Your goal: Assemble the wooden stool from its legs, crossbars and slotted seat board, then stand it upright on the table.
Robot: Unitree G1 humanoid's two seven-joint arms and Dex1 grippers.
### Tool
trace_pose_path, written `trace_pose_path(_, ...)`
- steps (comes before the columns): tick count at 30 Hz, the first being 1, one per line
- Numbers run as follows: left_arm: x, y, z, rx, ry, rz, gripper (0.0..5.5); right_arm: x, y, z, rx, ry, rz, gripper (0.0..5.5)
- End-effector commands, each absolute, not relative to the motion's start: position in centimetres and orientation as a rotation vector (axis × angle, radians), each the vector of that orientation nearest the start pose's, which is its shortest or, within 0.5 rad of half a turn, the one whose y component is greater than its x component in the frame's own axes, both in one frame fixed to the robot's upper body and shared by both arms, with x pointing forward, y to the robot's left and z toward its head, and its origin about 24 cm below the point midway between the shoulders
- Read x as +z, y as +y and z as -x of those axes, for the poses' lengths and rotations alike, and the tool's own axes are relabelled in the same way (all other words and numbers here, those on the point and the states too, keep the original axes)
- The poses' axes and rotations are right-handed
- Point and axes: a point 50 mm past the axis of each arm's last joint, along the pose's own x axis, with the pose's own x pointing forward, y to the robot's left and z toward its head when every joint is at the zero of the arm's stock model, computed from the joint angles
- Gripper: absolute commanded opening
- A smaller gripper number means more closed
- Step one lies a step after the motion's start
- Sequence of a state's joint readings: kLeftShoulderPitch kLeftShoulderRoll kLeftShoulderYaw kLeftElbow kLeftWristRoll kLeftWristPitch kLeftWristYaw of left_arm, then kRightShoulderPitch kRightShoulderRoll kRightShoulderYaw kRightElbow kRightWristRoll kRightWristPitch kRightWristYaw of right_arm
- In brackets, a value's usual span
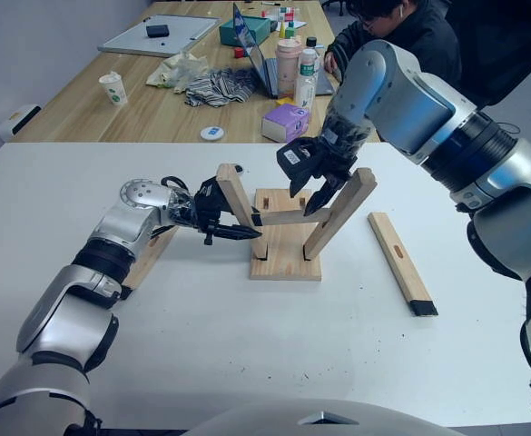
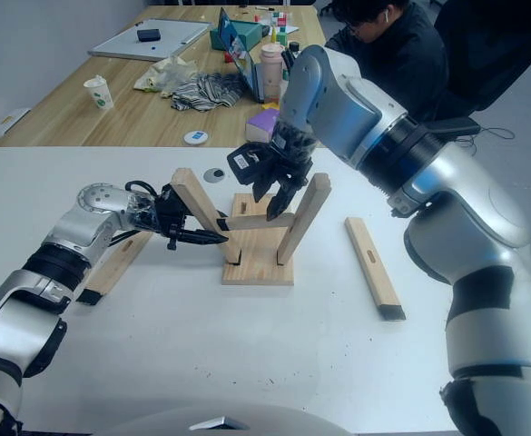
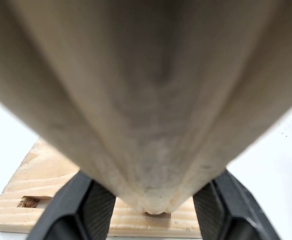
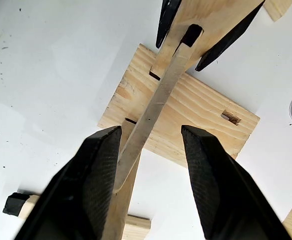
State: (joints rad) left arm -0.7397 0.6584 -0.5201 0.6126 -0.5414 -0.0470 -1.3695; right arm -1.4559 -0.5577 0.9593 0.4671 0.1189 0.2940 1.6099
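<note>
**Item under inspection: crossbar.** The crossbar (image 4: 155, 105) sits above the seat board (image 1: 286, 263), level or nearly so. Its long axis runs across the board from the left leg (image 1: 240, 202) to the right leg (image 1: 342, 213). Both legs stand tilted with their feet in the board's near slots and their tops leaning outward from the board. The crossbar's left end enters the mortise in the left leg. Whether its right end is seated in the right leg cannot be told.

**Right gripper.** The right gripper (image 1: 306, 198) hangs directly over the board at the crossbar's right end. Its fingers (image 4: 101, 180) are apart, one on each side of the bar, with a gap showing on both sides and no contact visible. The bar therefore lies between the fingers, along the gap and not across it. This arm is the nearer to the crossbar.

**Left gripper.** The left gripper (image 1: 231, 222) is at the board's left side and clamped on the left leg partway up, with a finger (image 3: 98, 210) pressed to each face. It is taken up with steadying that leg.

**Judgement.** The coming move turns on closing on the bar square to its length, then driving it along its own axis toward the right leg. A skewed closure would likely lever the bar's left end in its mortise.

**Remaining parts.** One loose leg (image 1: 401, 263) lies flat on the table (image 1: 247, 363), well to the right of the board. Another loose leg (image 2: 111, 263) lies to the board's left, beneath the left arm.
</note>
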Motion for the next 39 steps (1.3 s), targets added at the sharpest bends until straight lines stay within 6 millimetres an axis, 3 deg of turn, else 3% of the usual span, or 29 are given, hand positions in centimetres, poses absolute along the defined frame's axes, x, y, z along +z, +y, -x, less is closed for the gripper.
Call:
trace_pose_path(1, 0.8, 21.1, -26.8, -1.430, 0.962, -0.375, 2.03, 25.2, -3.1, -32.7, 1.712, 0.555, 1.519, 2.23)
trace_pose_path(10, 0.8, 21.0, -26.5, -1.419, 0.956, -0.365, 2.03, 22.7, -2.1, -32.7, 1.735, 0.596, 1.565, 2.23)
trace_pose_path(16, 0.8, 20.7, -26.5, -1.418, 0.951, -0.359, 2.03, 21.9, -2.6, -33.3, 1.711, 0.619, 1.607, 1.27)
trace_pose_path(22, 0.9, 20.6, -26.7, -1.417, 0.947, -0.365, 2.03, 21.2, -2.7, -33.5, 1.705, 0.653, 1.602, 1.13)
trace_pose_path(25, 0.9, 20.5, -26.8, -1.419, 0.948, -0.369, 2.03, 20.6, -2.8, -33.4, 1.718, 0.710, 1.528, 1.09)
trace_pose_path(31, 1.1, 20.6, -26.9, -1.419, 0.949, -0.373, 2.03, 18.7, -4.2, -33.2, 1.678, 0.914, 1.198, 0.86)
trace_pose_path(39, 1.7, 20.9, -26.9, -1.465, 0.989, -0.400, 2.03, 13.6, -7.5, -32.4, 1.624, 0.955, 1.170, 0.71)
